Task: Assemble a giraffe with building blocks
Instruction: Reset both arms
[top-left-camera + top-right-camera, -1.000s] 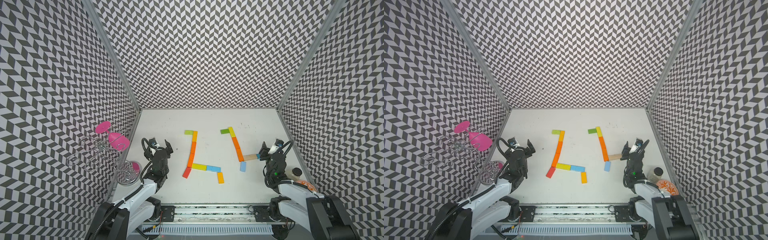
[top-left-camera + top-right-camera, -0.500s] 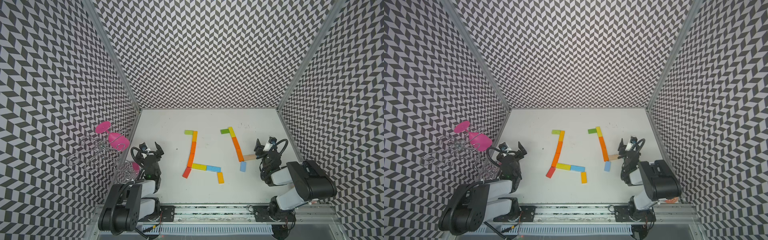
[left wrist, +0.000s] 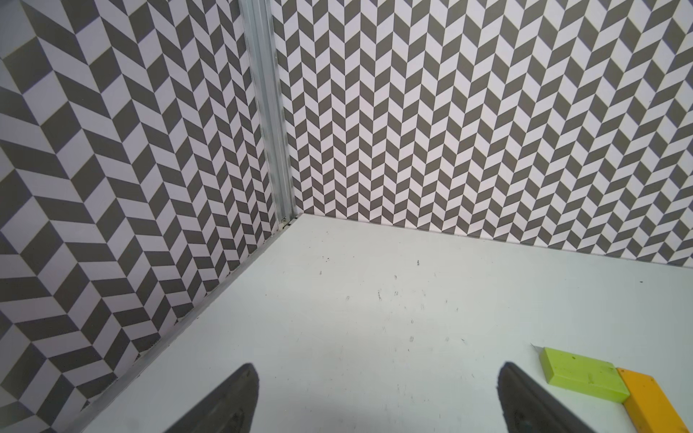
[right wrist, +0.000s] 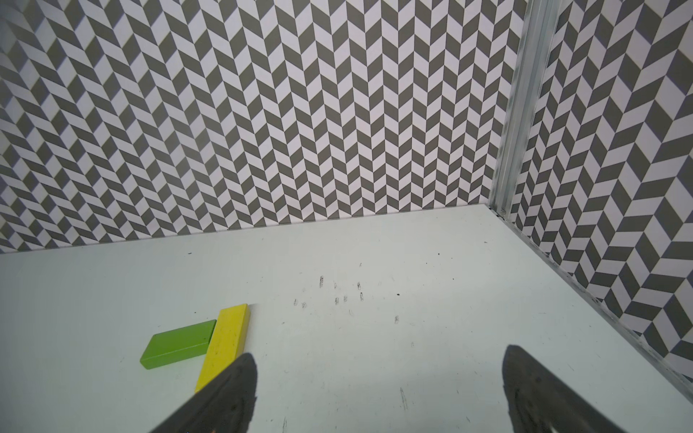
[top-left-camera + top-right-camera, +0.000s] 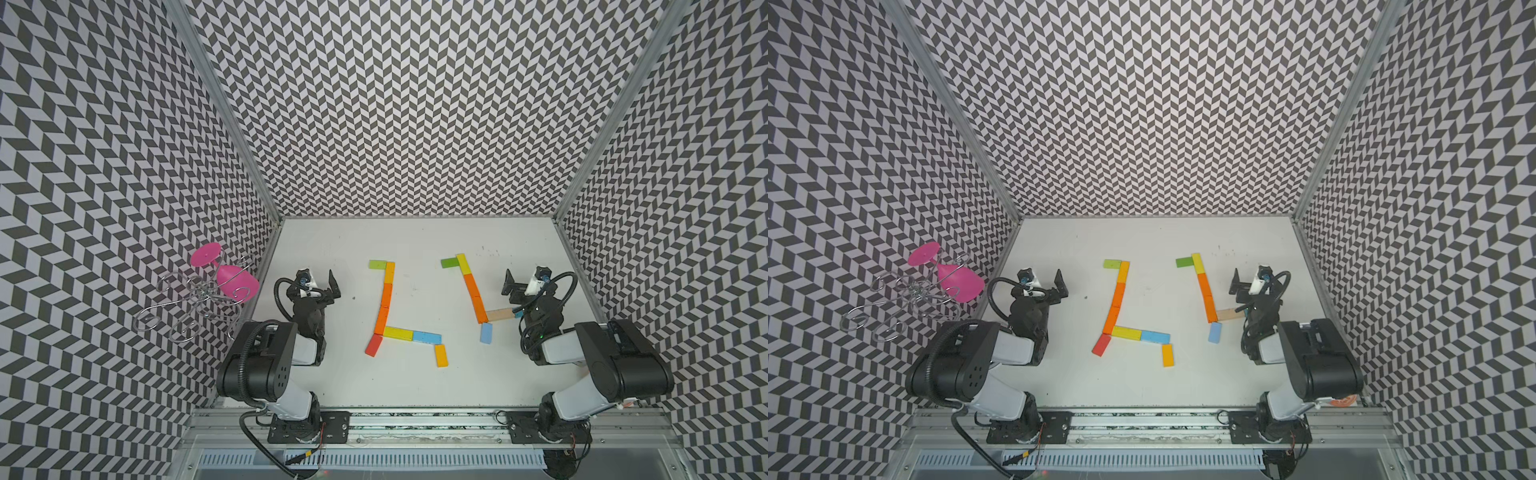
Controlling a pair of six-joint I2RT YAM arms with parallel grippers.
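Two flat giraffe figures of coloured blocks lie on the white table in both top views. The left figure has a green head block (image 5: pixel 377 264), an orange neck (image 5: pixel 386 297), a yellow and blue body (image 5: pixel 411 335) and red and orange legs. The right figure has a green head (image 5: pixel 449 262), a yellow block (image 4: pixel 227 337), an orange neck (image 5: pixel 476 297), a tan block (image 5: pixel 500 314) and a light blue leg (image 5: pixel 486 333). My left gripper (image 5: pixel 318 286) (image 3: pixel 378 397) is open and empty, left of the first figure. My right gripper (image 5: pixel 521 289) (image 4: pixel 378 375) is open and empty, just right of the tan block.
A pink wine glass (image 5: pixel 232 276) hangs on a wire rack (image 5: pixel 187 303) inside the left wall. Chevron walls close in the table on three sides. Both arms' bases sit on the front rail (image 5: pixel 415 415). The right arm partly hides a blue block at the tan block's far end.
Both arms' elbows have swung forward, now out over the table's front corners. The right jaws have spread wider and stand a little further left. The blocks have not moved.
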